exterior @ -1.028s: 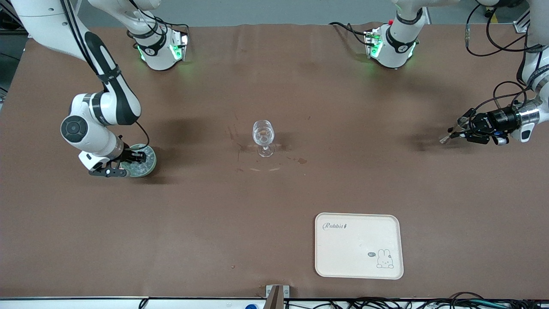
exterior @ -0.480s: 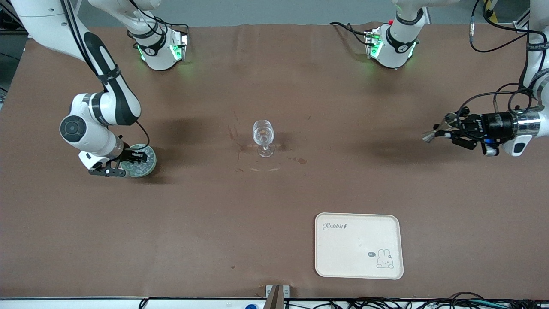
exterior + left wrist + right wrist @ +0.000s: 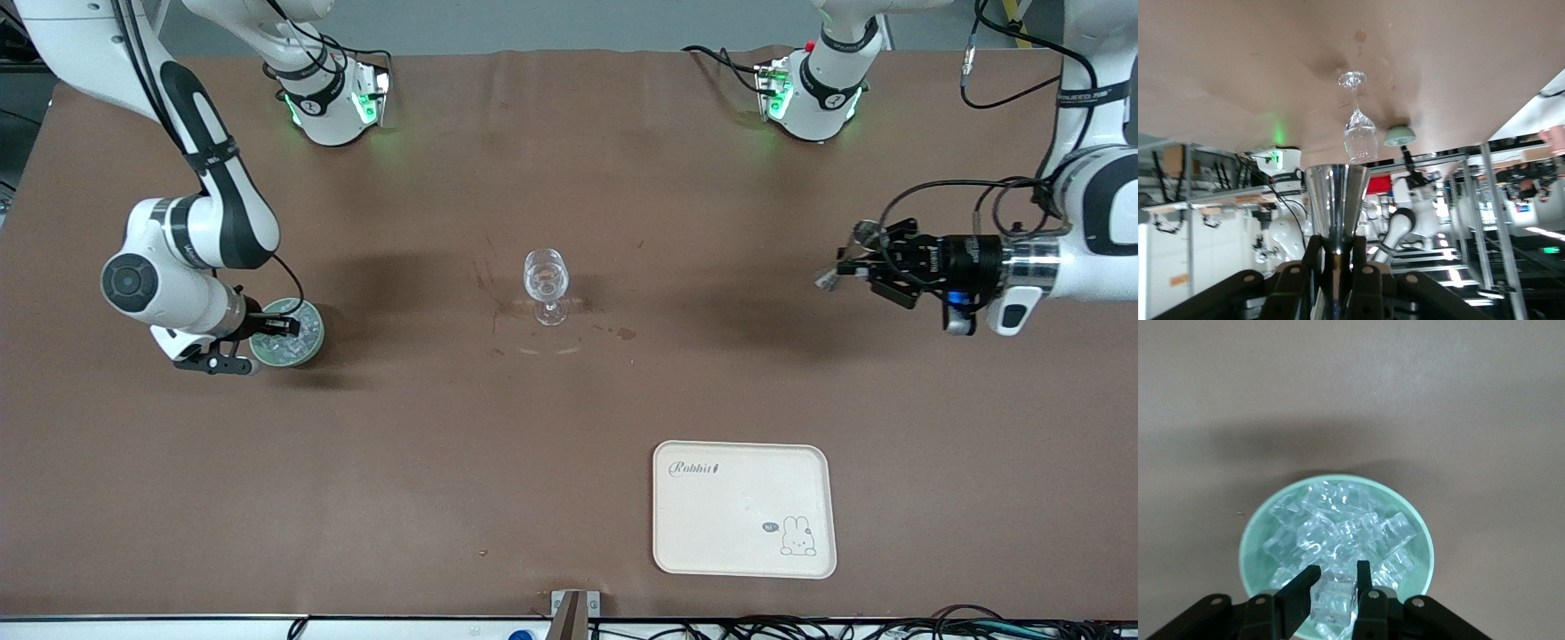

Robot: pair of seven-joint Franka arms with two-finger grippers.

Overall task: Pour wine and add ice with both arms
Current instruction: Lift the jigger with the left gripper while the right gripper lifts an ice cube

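A clear stemmed wine glass (image 3: 545, 283) stands at the table's middle; it also shows in the left wrist view (image 3: 1359, 127). A green bowl (image 3: 315, 341) holds the heap of ice (image 3: 300, 336) toward the right arm's end. My right gripper (image 3: 277, 325) is over the bowl (image 3: 1250, 535), its fingers shut on one ice cube (image 3: 1333, 595) just above the heap (image 3: 1338, 523). My left gripper (image 3: 867, 262) is up over bare table toward the left arm's end, shut on a silver metal measuring cup (image 3: 834, 274), which points at the glass. The cup (image 3: 1336, 193) sits between my left gripper's fingers (image 3: 1337, 252).
A cream tray (image 3: 744, 508) with a rabbit print lies nearer the front camera than the glass, toward the left arm's end. Both arm bases (image 3: 331, 102) (image 3: 813, 93) stand along the table's edge farthest from the front camera. A small dark stain (image 3: 626, 333) lies beside the glass.
My left gripper has carried the metal cup toward the wine glass. My right arm has shifted slightly toward its end of the table, its gripper still at the bowl.
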